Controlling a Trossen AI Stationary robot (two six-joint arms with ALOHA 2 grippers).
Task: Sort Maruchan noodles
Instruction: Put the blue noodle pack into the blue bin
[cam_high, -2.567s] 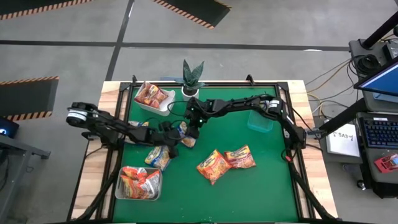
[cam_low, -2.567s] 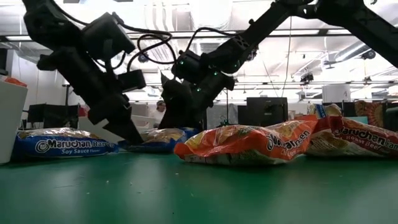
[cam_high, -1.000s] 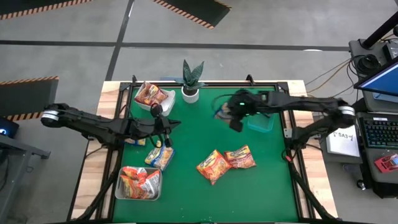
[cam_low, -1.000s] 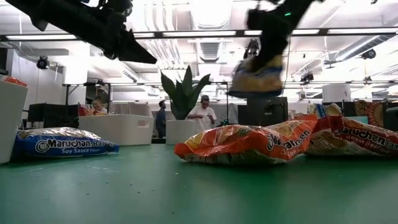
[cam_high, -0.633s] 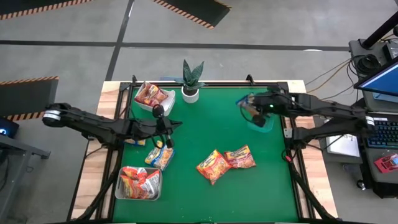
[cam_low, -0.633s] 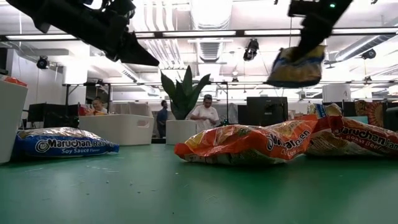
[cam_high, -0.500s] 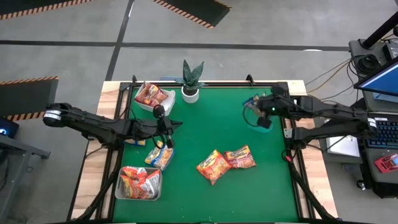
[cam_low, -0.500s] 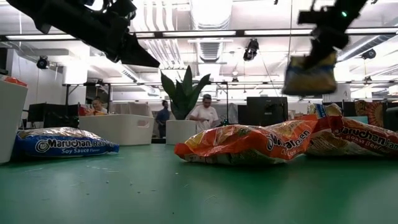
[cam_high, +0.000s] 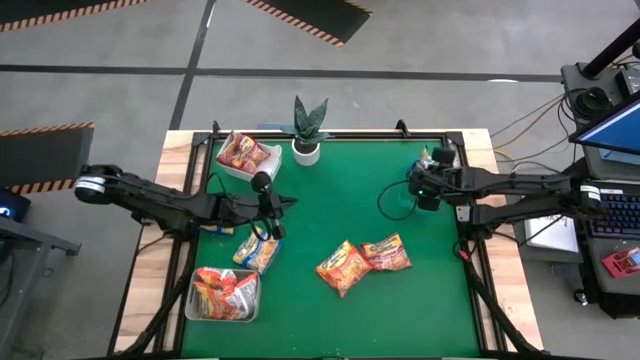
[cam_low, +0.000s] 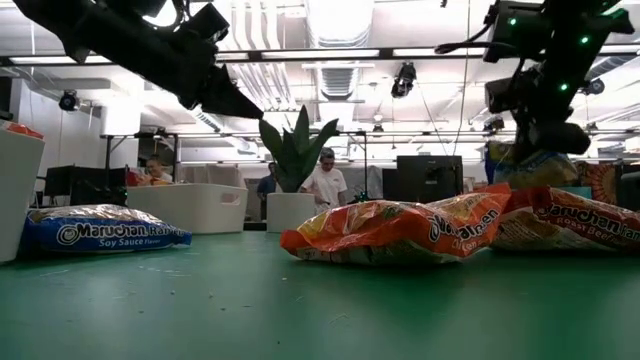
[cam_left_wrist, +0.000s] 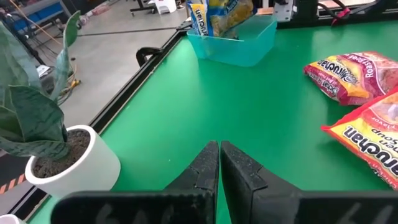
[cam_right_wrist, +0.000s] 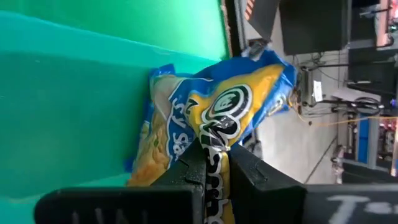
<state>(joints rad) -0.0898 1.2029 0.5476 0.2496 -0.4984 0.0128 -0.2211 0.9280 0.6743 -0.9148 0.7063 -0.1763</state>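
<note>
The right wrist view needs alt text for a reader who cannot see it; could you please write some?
The right gripper is shut on a blue-and-yellow Maruchan noodle packet, pinching its crinkled edge between two dark fingers. The packet hangs against the wall of a translucent teal bin, with room clutter beyond.

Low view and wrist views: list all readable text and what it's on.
"Maruchan Ramen", "Soy Sauce Flavor": blue packet lying at left, low view.
"Maruchan Ramen": orange packet, red packet, partly cut off.
"Maruchan": red packet's other face, left wrist view.
Yellow-blue packet in the right gripper: print creased, unreadable.
</note>
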